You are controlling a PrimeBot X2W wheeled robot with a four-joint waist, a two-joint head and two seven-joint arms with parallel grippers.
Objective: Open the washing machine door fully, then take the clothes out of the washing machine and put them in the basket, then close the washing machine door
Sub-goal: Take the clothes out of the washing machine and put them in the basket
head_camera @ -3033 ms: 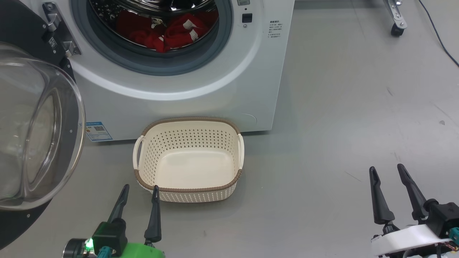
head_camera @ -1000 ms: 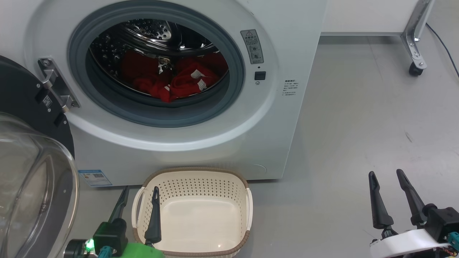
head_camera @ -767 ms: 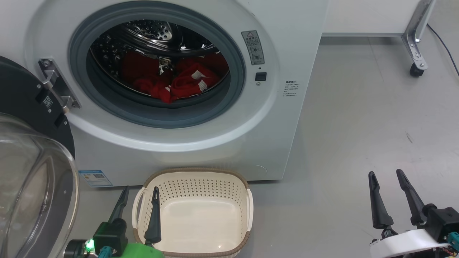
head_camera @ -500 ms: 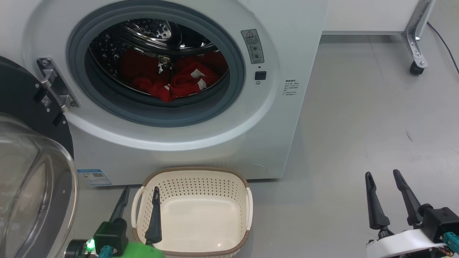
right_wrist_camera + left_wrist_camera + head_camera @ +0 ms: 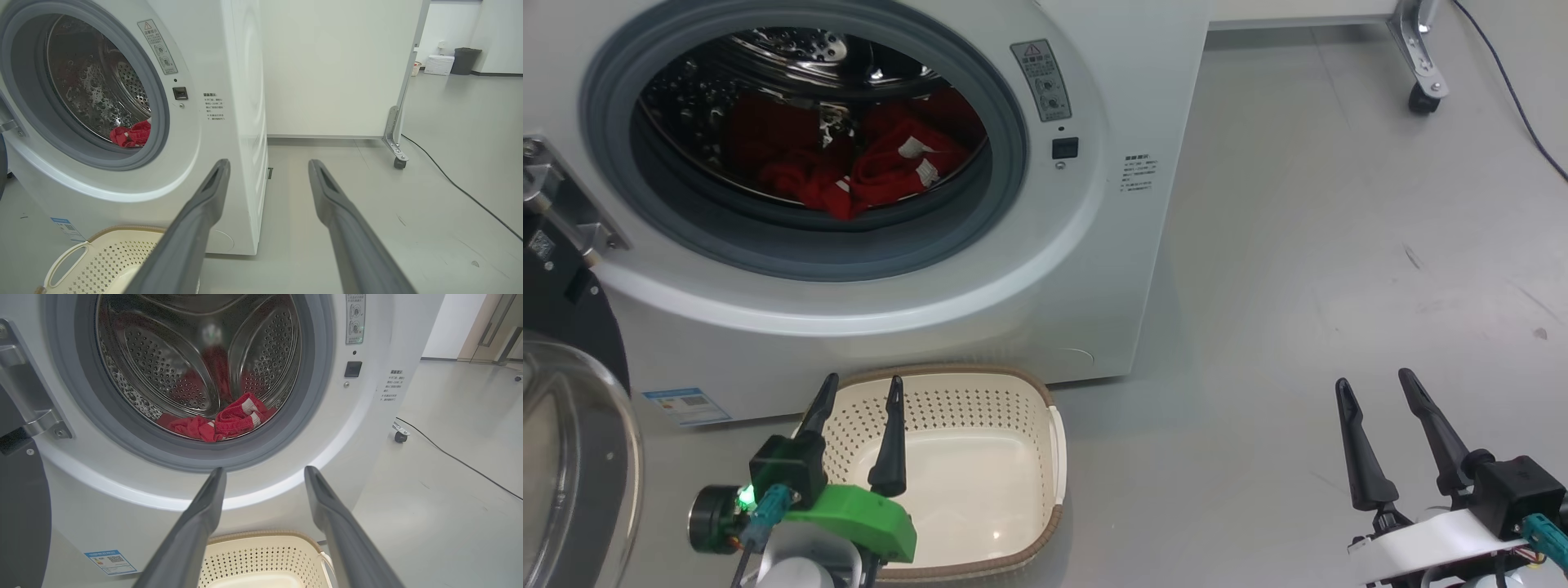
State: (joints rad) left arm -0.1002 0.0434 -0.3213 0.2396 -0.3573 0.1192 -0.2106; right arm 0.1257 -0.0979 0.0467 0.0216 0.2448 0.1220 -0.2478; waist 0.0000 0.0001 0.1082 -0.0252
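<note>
The washing machine (image 5: 1111,269) stands with its door (image 5: 572,457) swung wide to the left, glass bowl at the head view's lower left edge. Red clothes (image 5: 849,167) with white stripes lie at the bottom of the steel drum, also seen as clothes (image 5: 222,422) and clothes (image 5: 130,134). The empty cream basket (image 5: 1021,392) sits on the floor in front of the machine. My left gripper (image 5: 862,392) hangs open above the basket's left rim, fingers pointing at the drum opening. My right gripper (image 5: 1376,388) is open over bare floor to the right, holding nothing.
A metal frame leg on a caster (image 5: 1419,96) and a black cable (image 5: 1503,82) lie on the grey floor at the back right. A white partition wall (image 5: 335,65) stands behind the machine. A dark bin (image 5: 466,61) is far off.
The camera has turned, shifting the scene left and up. My left gripper has moved forward over the basket toward the drum. The right gripper has barely moved.
</note>
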